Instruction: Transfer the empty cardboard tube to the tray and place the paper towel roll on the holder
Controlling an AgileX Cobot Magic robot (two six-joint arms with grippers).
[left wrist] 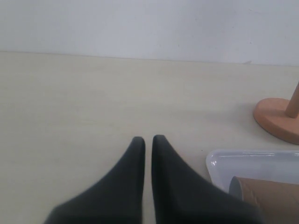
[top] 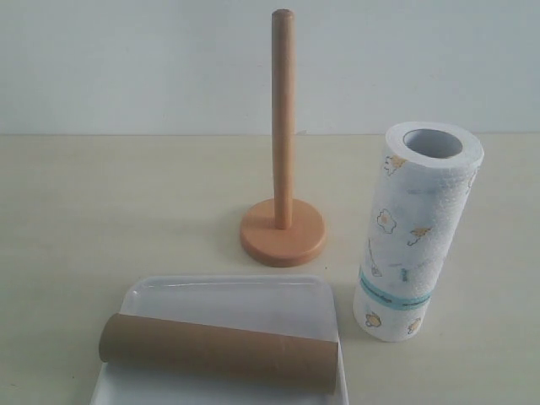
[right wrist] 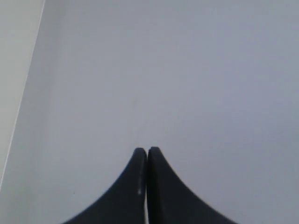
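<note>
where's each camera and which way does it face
Exterior view: off the arms, looking across the table at holder, paper towel roll and cardboard tube lying on the tray; no arm shows.
Left wrist view: low over the table, behind the shut left gripper.
Right wrist view: behind the shut right gripper, facing a blank surface.
Exterior and left wrist share tray, tube, holder.

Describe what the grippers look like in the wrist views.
Both look alike. The left gripper has two matte black fingers, broad at the base and curving in to narrow rounded tips. The right gripper has the same black, horn-shaped pair. No cables, markings or labels show, and the arms themselves are outside every view.
</note>
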